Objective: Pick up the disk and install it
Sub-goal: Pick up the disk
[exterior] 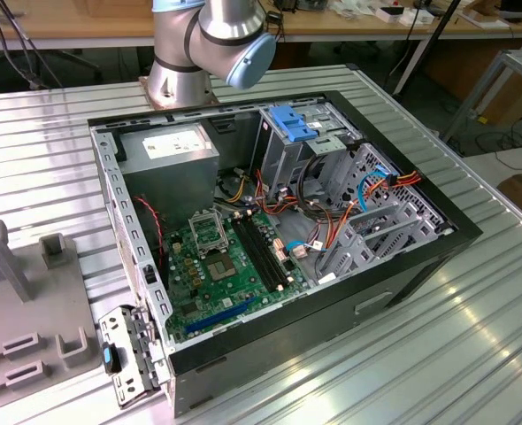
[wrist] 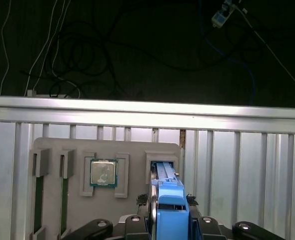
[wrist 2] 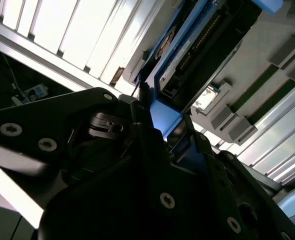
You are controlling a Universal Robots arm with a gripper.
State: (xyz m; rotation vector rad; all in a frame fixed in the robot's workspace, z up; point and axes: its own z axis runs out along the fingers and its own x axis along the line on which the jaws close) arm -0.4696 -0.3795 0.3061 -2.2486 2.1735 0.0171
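Note:
The disk (wrist: 163, 172) stands on edge in a slot of the grey holder tray (wrist: 132, 150) on the ribbed metal table, and its bright blue rail (wrist: 171, 212) faces the camera. In the second wrist view the disk (wrist 2: 187, 55) runs away from the fingers, with its blue end between them. My gripper (wrist 2: 162, 120) is shut on the disk's blue end, one dark finger (wrist 2: 142, 115) pressed on each side. My gripper (wrist: 168, 205) sits at the tray's right edge in the first wrist view. The open computer case (exterior: 270, 221) lies on the table in the exterior view.
A processor chip (wrist: 103, 172) rests in a tray pocket beside the disk, and narrow slots (wrist: 62, 165) lie further along. Inside the case are a drive cage with a blue top (exterior: 296, 119), a grey power-supply box (exterior: 168, 150), a green motherboard (exterior: 217, 266) and cables (exterior: 385, 181). The arm's base (exterior: 208, 44) stands behind the case.

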